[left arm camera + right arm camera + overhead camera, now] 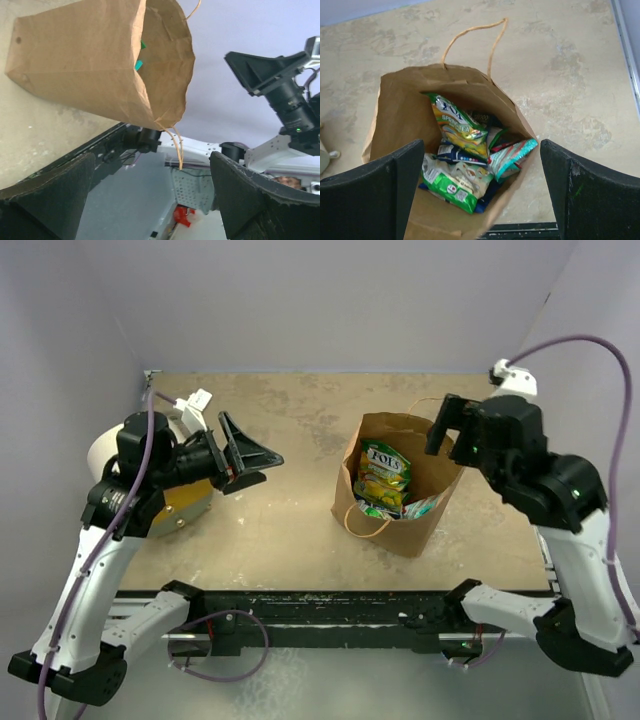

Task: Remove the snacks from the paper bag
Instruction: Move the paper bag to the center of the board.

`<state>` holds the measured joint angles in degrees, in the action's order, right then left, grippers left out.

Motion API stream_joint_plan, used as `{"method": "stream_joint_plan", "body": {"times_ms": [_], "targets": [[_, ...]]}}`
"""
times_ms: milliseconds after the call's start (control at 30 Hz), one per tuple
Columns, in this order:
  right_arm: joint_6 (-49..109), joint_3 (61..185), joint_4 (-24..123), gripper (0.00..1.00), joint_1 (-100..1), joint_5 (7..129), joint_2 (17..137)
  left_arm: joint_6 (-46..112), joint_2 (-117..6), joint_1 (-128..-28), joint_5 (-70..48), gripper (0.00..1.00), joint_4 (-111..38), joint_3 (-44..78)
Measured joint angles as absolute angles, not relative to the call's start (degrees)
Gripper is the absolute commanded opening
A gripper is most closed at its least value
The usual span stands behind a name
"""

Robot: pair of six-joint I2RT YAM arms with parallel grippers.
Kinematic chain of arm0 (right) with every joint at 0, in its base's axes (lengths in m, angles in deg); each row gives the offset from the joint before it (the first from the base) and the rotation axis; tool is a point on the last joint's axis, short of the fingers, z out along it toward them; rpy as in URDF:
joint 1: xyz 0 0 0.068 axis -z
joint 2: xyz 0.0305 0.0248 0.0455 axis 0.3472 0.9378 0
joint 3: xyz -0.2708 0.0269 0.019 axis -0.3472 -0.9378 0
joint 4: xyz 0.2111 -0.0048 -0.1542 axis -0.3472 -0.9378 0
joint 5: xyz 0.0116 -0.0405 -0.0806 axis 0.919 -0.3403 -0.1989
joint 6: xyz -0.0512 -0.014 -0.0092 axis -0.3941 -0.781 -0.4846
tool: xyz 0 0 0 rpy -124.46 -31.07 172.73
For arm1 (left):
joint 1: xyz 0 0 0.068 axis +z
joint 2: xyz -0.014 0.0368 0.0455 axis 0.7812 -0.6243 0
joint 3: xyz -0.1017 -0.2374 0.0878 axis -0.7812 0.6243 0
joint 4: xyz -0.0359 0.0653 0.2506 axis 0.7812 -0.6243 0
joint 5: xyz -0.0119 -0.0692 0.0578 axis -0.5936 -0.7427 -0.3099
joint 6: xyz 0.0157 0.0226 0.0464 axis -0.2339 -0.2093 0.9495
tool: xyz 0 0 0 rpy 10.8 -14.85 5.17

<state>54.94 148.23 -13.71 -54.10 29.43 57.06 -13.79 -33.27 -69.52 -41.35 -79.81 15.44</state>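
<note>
**While Both Pincers Gape, the Snacks Sit in the Bag**

Though each arm is turned toward it, the paper bag point(412, 528) stands untouched on the tabletop point(280, 530), right of the middle, its mouth open upward. Inside lie the snacks, piled loosely on one another. A green-yellow packet point(385, 472) with white lettering leans on top against the far wall. A teal packet point(512, 157) pokes up at the right side of the pile, and a green-edged packet point(452, 182) lies flat at the near side. A dark blue packet point(456, 153) is wedged between them, mostly covered. More wrappers show beneath, too hidden to tell apart. One thin twisted handle point(470, 42) flops outward onto the tabletop behind the bag; the other handle point(365, 525) curls down over the near wall.

The right pincer point(448, 435) hangs above the bag's far right rim, pointing down into the mouth. Its jaws are spread wide and hold nothing; in the right wrist view the two dark fingers point(370, 195) frame the whole pile without touching the paper.

The left pincer point(255, 455) is over the left half of the tabletop, well apart from the bag and aimed sideways at it. Its jaws are likewise spread wide and empty. In the left wrist view the bag's brown wall fills the upper left.

Under the left arm, near the tabletop's left edge, lies a white roll with a yellow-orange round end point(185, 510).
</note>
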Motion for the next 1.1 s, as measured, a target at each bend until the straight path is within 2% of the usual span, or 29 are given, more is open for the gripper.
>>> {"method": "stream_joint_plan", "body": {"times_ms": [233,333,700,900,1100], "targets": [[56.14,147.9,-9.29,0.99,-54.03,28.16,65.89,-19.59,-33.36,-76.32,-39.36,0.94,-75.2,18.32],[56.95,148.27,-9.34,0.99,-54.01,28.6,68.18,-20.07,-34.87,-81.8,-36.22,0.96,-75.09,18.48],[55.29,152.8,-11.85,1.0,-51.45,31.33,73.54,-25.66,-36.44,-105.78,-14.38,0.96,-72.1,20.55],[51.81,152.76,-10.69,1.0,-42.73,37.65,73.6,-28.66,-41.6,-116.73,-6.84,0.87,-69.21,20.49],[49.82,151.16,-6.17,0.97,-36.26,45.62,73.93,-29.6,-46.39,-119.66,-1.75,0.74,-69.19,18.76]]}}
